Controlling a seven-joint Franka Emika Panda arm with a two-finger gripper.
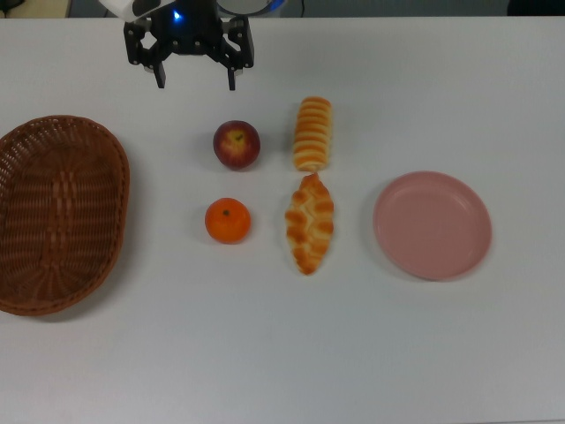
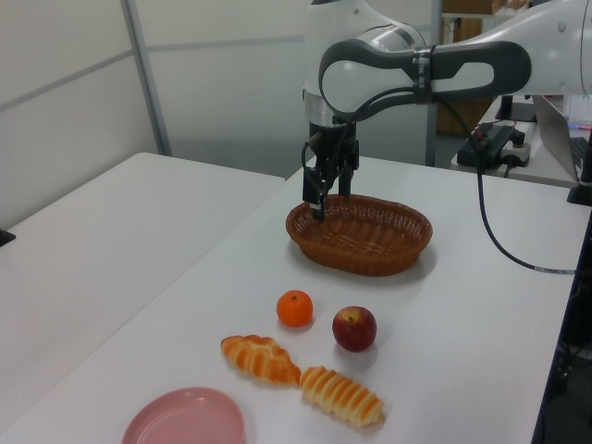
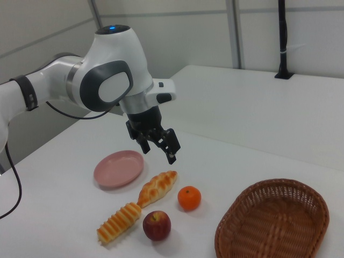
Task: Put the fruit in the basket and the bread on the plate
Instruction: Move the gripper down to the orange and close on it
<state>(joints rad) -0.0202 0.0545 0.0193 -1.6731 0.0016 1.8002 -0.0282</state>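
Observation:
The red-yellow apple (image 1: pixel 237 145) and the orange mandarin (image 1: pixel 228 220) lie mid-table, the apple farther up in the top view. To their right in the top view lie the bread pieces: a ridged roll (image 1: pixel 312 133) and a braided pastry (image 1: pixel 310 223). The pink plate (image 1: pixel 433 224) sits empty at the top view's right. Nothing lies in the brown wicker basket (image 1: pixel 57 212) at the top view's left. My gripper (image 1: pixel 196 79) hangs open above the table, beyond the apple and holding nothing. The right view shows the gripper (image 3: pixel 158 152) above the pastry (image 3: pixel 157 187).
A white table (image 1: pixel 282 353) carries everything. In the left view, a black cable (image 2: pixel 499 245) hangs from the arm to the right of the basket (image 2: pixel 359 231), and a second white table (image 2: pixel 102 240) stands at the left view's left.

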